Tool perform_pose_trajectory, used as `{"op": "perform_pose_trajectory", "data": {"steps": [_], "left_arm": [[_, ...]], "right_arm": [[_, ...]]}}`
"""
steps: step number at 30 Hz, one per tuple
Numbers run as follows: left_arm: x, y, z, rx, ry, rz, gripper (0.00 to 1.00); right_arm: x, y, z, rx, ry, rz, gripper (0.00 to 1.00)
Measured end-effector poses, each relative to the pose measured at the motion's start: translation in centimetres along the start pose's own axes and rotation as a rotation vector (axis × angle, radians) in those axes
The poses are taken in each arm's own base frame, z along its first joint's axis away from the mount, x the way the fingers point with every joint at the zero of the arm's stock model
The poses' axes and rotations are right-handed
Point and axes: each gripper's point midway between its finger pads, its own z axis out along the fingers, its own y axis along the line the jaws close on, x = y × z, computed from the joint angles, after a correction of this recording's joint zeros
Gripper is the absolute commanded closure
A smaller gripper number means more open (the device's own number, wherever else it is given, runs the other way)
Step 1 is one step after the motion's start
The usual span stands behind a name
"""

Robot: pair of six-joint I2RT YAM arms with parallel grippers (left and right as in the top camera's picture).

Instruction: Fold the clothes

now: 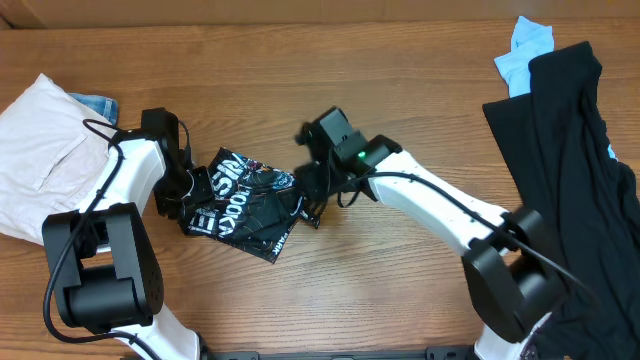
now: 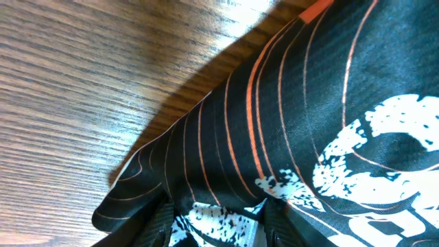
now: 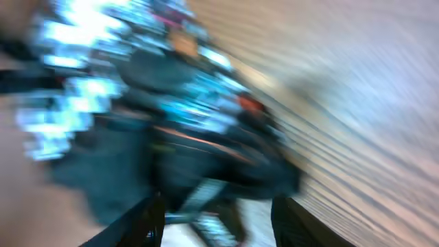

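Note:
The black jersey shirt (image 1: 245,200) with bold white lettering lies crumpled on the wooden table (image 1: 400,290), between my two arms. My left gripper (image 1: 187,197) is at the shirt's left edge. In the left wrist view the fingers (image 2: 159,225) are at a fold of printed cloth (image 2: 295,110) with thin orange lines; the left gripper (image 2: 218,228) is part open and opening. My right gripper (image 1: 312,190) is at the shirt's right edge. The right wrist view is blurred by motion, but the right gripper (image 3: 219,223) stands open, with the dark shirt (image 3: 171,137) just beyond its fingertips.
A beige garment (image 1: 40,150) with a bit of blue denim (image 1: 97,103) behind it lies at the far left. A large plain black garment (image 1: 570,160) and a light blue one (image 1: 525,50) lie at the far right.

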Motion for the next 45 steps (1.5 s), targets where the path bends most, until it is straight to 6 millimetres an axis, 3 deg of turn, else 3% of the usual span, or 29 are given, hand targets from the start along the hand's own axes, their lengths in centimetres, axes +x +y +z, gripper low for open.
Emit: {"op": "perform_pose_trajectory", "data": {"steps": [3, 8, 17, 19, 21, 26, 28, 32, 35, 36, 41, 45], "left_arm": [[0.0, 0.0, 0.0, 0.0, 0.0, 0.0, 0.5], [-0.1, 0.0, 0.0, 0.001, -0.005, 0.0, 0.5], [-0.1, 0.0, 0.0, 0.001, -0.006, 0.0, 0.49], [-0.1, 0.0, 0.0, 0.001, -0.006, 0.0, 0.49], [-0.1, 0.0, 0.0, 0.001, -0.006, 0.0, 0.48], [-0.1, 0.0, 0.0, 0.001, -0.005, 0.0, 0.48], [-0.1, 0.0, 0.1, 0.001, -0.005, 0.0, 0.48], [-0.1, 0.0, 0.1, 0.001, -0.004, 0.0, 0.48], [-0.1, 0.0, 0.1, 0.002, -0.006, 0.0, 0.48], [-0.1, 0.0, 0.1, 0.002, -0.007, 0.001, 0.47], [-0.2, 0.0, 0.1, 0.002, -0.01, 0.0, 0.47], [-0.2, 0.0, 0.1, 0.002, -0.01, 0.0, 0.46]], "right_arm": [[-0.2, 2.4, -0.8, -0.09, -0.004, -0.111, 0.46], [0.8, 3.5, 0.0, -0.132, 0.029, -0.194, 0.47], [1.7, 4.1, 4.6, -0.179, 0.062, -0.251, 0.47], [1.9, 4.3, 5.4, -0.187, 0.062, -0.261, 0.57], [1.9, 4.5, 5.8, -0.194, 0.059, -0.267, 0.81], [2.6, 5.4, 5.6, -0.25, 0.084, -0.269, 0.92], [3.4, 5.6, 5.5, -0.271, 0.119, -0.258, 0.92], [8.5, 5.8, 4.0, -0.324, 0.342, -0.163, 0.85], [10.7, 5.7, 3.0, -0.327, 0.443, -0.11, 0.55], [11.2, 5.6, 2.8, -0.33, 0.464, -0.111, 0.5], [11.8, 5.7, 2.4, -0.336, 0.493, -0.092, 0.46], [11.7, 5.7, 2.5, -0.335, 0.488, -0.094, 0.51]]}}
